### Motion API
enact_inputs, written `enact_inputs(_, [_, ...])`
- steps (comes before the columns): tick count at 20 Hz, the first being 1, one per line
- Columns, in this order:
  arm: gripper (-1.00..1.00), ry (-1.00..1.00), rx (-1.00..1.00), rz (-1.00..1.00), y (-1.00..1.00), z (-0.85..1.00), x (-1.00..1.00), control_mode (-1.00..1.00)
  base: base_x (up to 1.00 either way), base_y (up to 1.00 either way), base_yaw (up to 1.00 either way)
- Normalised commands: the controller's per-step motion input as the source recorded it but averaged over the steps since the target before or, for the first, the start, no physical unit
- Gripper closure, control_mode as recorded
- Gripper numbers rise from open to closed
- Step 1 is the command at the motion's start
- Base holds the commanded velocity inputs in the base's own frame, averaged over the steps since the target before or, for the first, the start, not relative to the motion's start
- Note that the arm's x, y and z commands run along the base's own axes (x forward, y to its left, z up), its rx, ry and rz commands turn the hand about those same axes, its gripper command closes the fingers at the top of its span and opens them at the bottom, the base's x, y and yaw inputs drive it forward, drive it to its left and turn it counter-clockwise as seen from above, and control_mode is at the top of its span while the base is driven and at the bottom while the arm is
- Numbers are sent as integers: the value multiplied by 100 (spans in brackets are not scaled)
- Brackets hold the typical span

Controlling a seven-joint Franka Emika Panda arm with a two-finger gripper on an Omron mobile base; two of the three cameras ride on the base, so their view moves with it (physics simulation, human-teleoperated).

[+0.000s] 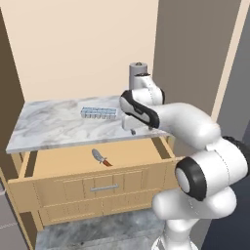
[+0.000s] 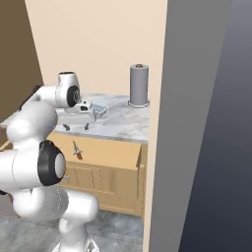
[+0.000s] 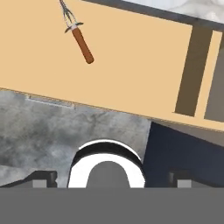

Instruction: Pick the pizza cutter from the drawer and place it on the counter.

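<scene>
Cream walls and a brown side panel enclose a white-and-grey veined marble worktop [image 1: 53, 124] set over a light-wood cabinet. On the slab, left to right, stand a blue-grey ice cube tray [image 1: 99, 113] and a tall grey cylindrical canister [image 2: 139, 84] at the back right corner.

Below the slab, the wide, shallow light-wood drawer [image 1: 63, 158] with its small silver bar handle [image 1: 104, 187] is pulled fully out. The small pizza cutter, grey metal wheel and short reddish-brown handle [image 1: 100, 157], lies flat on the drawer floor near the middle, apart from every wall. In the left base view its long axis runs diagonally, blade toward the back left and handle toward the front right.

To the right, the white arm's two-finger gripper [image 2: 77, 127] hangs over the drawer's right portion, above the cutter's level and well to its right, jaws spread wide and holding nothing.

Judgement: the reach-in step is in hand; no grasp has been made. The next move calls for shifting left over the handle, turning the fingers across the tool's axis, then descending.
</scene>
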Motion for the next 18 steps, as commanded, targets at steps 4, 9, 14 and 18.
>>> enact_inputs(4, [-100,24,0,0,11,-72,70,-100,0,0,0])
enact_inputs(9, [-100,24,0,0,0,-88,61,-100,0,0,0])
enact_inputs(14, [-100,18,0,0,2,-88,41,-100,0,0,0])
enact_inputs(18, [-100,8,0,0,2,-79,38,-100,0,0,0])
